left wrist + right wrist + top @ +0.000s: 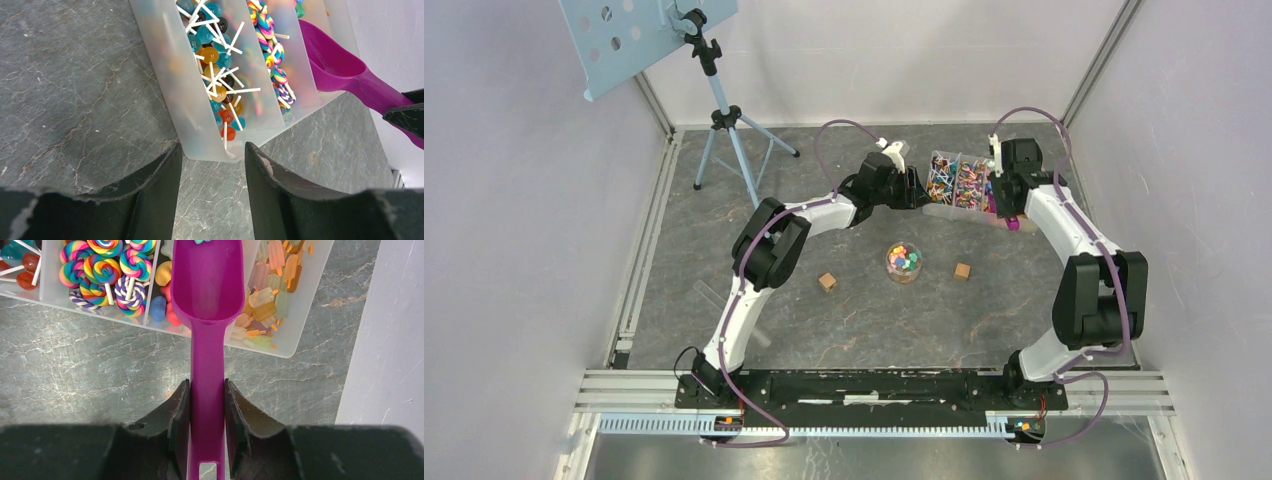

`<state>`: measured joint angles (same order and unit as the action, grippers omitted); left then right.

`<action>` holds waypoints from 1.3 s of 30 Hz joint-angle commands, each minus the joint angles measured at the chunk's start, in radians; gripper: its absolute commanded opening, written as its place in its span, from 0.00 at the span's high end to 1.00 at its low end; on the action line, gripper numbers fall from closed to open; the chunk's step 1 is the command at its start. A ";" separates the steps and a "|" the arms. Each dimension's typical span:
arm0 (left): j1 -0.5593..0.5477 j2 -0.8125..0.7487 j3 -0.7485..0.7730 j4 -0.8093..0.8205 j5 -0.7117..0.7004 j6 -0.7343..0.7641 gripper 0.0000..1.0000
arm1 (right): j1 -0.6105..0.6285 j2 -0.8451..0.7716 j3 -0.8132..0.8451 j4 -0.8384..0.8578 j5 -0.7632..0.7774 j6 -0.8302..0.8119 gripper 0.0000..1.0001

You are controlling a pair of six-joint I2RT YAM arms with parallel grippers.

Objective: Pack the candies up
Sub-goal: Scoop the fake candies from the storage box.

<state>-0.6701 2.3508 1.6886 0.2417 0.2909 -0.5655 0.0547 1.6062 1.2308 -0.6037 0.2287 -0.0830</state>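
A grey marbled table [844,320] is sitting inside white walls, with a tripod [724,130] standing at the back left. At the back, a clear tray [959,185] is holding the candies [107,270] in separate compartments: lollipops, swirl pops, round pieces and ice-lolly shapes. A small jar [904,262] is standing mid-table, well apart from the tray, between two cubes [827,282]. It is already showing coloured candies inside.

The right gripper [206,390] is pinching the handle of a magenta scoop [206,285], with its fingers pressed against both sides. The scoop's bowl is lying over the tray, above a middle compartment. The bowl is looking almost bare, with only a few bits at its far tip, cut off by the frame edge. The left gripper [212,155] is hanging at the tray's near left corner with its fingers spread. That corner is sitting at the mouth of the gap, and whether the fingers are touching it I cannot tell.

Judging by this, packing is partly done: the jar is holding a load, yet most candies are lying in the tray. What is left appears to be filling the scoop, carrying it to the jar and tipping it in.
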 commanded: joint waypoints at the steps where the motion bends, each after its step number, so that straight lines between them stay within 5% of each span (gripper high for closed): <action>1: -0.006 -0.002 0.026 0.041 0.022 -0.020 0.44 | -0.014 -0.052 -0.075 0.137 -0.019 0.023 1.00; 16: -0.005 -0.035 0.010 0.036 0.040 0.006 0.39 | -0.021 -0.150 -0.266 0.307 -0.059 0.030 1.00; 31: -0.003 -0.129 0.011 -0.032 0.026 0.066 0.17 | -0.044 -0.309 -0.394 0.424 -0.065 0.024 1.00; 32: -0.003 -0.136 0.010 -0.041 0.024 0.069 0.15 | -0.044 -0.320 -0.397 0.423 -0.068 0.020 1.00; 33: -0.002 -0.143 0.008 -0.049 0.025 0.073 0.01 | -0.046 -0.331 -0.399 0.421 -0.068 0.015 1.00; 39: 0.000 -0.217 -0.039 -0.072 0.018 0.095 0.00 | -0.047 -0.401 -0.418 0.404 -0.091 -0.004 1.00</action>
<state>-0.6701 2.2444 1.6772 0.1780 0.3153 -0.5343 0.0116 1.2701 0.8253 -0.2272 0.1581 -0.0677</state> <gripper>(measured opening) 0.994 0.319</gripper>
